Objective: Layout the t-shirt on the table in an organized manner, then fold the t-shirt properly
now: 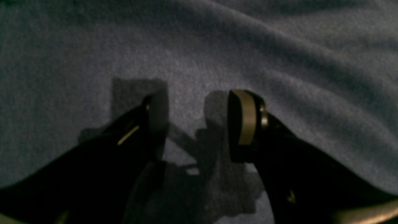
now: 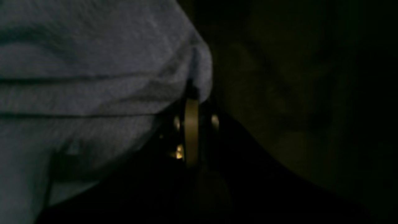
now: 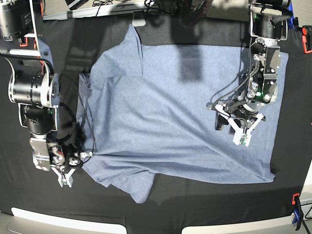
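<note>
The blue-grey t-shirt lies spread on the black table, plain side up, with one sleeve toward the back left and one toward the front left. My right gripper is at the shirt's left edge. In the right wrist view it is shut on a fold of the shirt. My left gripper is over the shirt's right part. In the left wrist view it is open and empty, close above the wrinkled fabric. The lettering and the tag are hidden.
A red clamp is on the table's right edge at the back and a blue clamp at the front right. Cables and gear lie behind the table's back edge. Black cloth shows to the left of the shirt.
</note>
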You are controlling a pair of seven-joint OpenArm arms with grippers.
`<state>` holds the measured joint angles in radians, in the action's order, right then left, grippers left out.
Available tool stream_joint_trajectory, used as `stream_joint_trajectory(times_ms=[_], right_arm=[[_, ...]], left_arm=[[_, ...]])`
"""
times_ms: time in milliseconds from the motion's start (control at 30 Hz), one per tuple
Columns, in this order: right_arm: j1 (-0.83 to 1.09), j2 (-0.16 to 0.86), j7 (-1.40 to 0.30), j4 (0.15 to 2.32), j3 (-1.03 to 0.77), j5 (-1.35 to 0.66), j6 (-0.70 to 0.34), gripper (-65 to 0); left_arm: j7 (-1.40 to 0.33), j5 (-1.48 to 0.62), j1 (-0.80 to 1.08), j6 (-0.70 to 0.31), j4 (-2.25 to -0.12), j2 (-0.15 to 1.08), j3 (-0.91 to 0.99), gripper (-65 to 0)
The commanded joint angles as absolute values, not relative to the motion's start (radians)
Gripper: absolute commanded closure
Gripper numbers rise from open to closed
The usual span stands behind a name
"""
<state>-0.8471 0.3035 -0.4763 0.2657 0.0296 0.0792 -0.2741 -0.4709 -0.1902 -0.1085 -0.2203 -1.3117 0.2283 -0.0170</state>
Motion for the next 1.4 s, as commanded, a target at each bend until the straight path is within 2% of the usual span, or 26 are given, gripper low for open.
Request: stream_joint_trajectory(times_ms=[0,67,300,433,467,567,633,700,867,1033,1200,1367], right_arm=[[-0.888,0.326,-0.452,0.282,0.027,0.112,-0.223,0.0],[-0.890,0.337,-0.425,0.282,0.027,0.136,-0.158,0.0],[-0.892,0.352,-0.355,0.282,0.027,0.120,-0.161,0.0],[-0.895,0.352,-0.371,0.299,0.027,0.113,-0.224,-24.6],[-0.895,0.352,-0.407,0.313,0.027,0.085,-0.229,-26.9],[-0.888,0.356,-0.492,0.393,0.027,0.011,-0.264,-26.7],[-0.866,0.361,-0.506,0.476,0.027,-0.008,-0.396,-26.7],[-0.834,0.366,-0.559,0.580,0.026,-0.053,-0.450,-26.7],[-0.684,0.385,-0.656,0.841,0.025,-0.201,-0.484,-26.7],[-0.469,0.402,-0.717,1.158,0.004,-0.226,-0.482,-26.7],[-0.250,0.401,-0.818,1.484,-0.131,-0.367,-0.484,-26.7],[-0.023,0.401,-0.884,1.737,-0.275,-0.480,-0.553,-26.7]], left_arm=[[-0.441,-0.199,-0.130,-0.221,-1.332,0.239,-0.014,-27.9],[-0.441,-0.199,-0.130,-0.221,-1.332,0.242,-0.014,-27.9],[-0.442,-0.199,-0.130,-0.221,-1.332,0.253,-0.014,-27.9],[-0.442,-0.199,-0.130,-0.221,-1.332,0.253,-0.014,-27.9],[-0.442,-0.199,-0.130,-0.221,-1.332,0.253,-0.014,-27.9],[-0.442,-0.199,-0.130,-0.221,-1.331,0.253,-0.014,-27.9],[-0.442,-0.199,-0.129,-0.221,-1.331,0.253,-0.014,-27.9],[-0.441,-0.199,-0.127,-0.221,-1.331,0.256,-0.014,-27.9],[-0.442,-0.199,-0.125,-0.220,-1.331,0.281,-0.014,-27.9],[-0.441,-0.200,-0.104,-0.220,-1.331,0.316,-0.014,-27.9],[-0.442,-0.204,-0.097,-0.220,-1.331,0.319,-0.006,-27.9],[-0.441,-0.203,-0.097,-0.221,-1.331,0.319,-0.007,-27.9]])
